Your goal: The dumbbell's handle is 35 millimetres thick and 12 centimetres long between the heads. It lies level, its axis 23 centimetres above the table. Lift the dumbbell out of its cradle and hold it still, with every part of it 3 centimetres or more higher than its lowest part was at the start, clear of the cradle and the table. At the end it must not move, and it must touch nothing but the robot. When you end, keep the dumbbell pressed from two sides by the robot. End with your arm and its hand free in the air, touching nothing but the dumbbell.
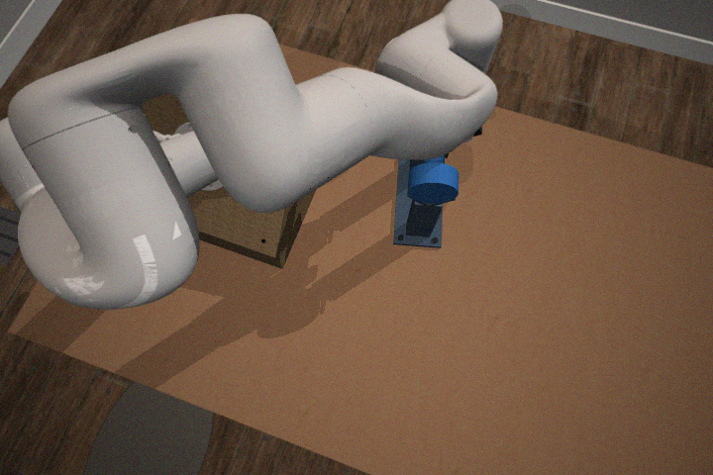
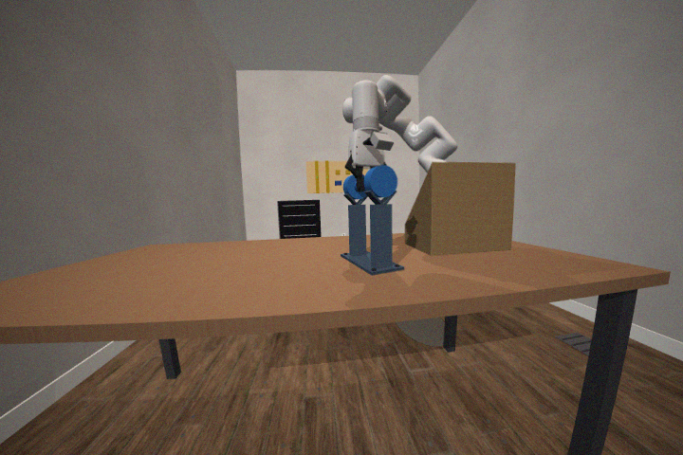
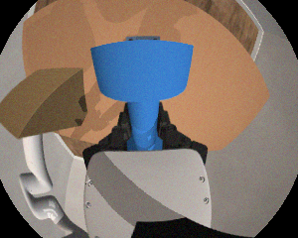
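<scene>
The blue dumbbell (image 1: 433, 181) (image 2: 379, 181) (image 3: 141, 73) lies level in the V-shaped tops of the dark blue cradle (image 1: 419, 235) (image 2: 371, 227), which stands on the table (image 1: 537, 308) (image 2: 218, 284). My gripper (image 2: 359, 185) (image 3: 143, 110) comes down from above and is shut on the dumbbell's handle, its black fingers pressing it from both sides. In the wrist view one head fills the middle and the handle runs back between the fingers. In the top view the arm hides the handle and the far head.
A tan box (image 1: 245, 227) (image 2: 469, 206) (image 3: 44, 102) stands on the table beside the cradle, under the arm. The table's front and right edges lie far from the cradle.
</scene>
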You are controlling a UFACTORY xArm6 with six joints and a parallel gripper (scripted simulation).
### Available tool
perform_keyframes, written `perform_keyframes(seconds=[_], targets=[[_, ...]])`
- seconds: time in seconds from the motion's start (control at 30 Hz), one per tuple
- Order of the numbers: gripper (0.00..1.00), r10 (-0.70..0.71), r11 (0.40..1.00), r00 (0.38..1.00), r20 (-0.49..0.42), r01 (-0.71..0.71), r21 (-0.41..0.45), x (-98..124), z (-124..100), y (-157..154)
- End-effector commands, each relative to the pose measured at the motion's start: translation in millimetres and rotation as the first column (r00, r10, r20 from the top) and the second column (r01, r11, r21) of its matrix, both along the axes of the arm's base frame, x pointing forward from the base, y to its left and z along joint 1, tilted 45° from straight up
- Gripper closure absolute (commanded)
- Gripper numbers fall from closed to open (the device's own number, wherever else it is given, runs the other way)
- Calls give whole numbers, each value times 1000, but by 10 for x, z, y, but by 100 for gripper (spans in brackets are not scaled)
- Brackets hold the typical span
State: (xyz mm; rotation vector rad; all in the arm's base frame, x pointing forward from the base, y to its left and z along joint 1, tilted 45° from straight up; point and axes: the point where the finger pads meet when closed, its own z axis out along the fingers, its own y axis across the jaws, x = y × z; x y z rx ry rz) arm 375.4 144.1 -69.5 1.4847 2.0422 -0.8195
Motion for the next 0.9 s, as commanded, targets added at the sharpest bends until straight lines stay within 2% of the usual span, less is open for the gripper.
perform_keyframes(seconds=[0.0,0.4,0.87], targets=[[100,1,1000,1000,2,-1,2,4,24,32],[100,1,1000,1000,1,-1,3,-8,130,139],[100,2,1000,1000,-1,-2,5,-33,378,387]])
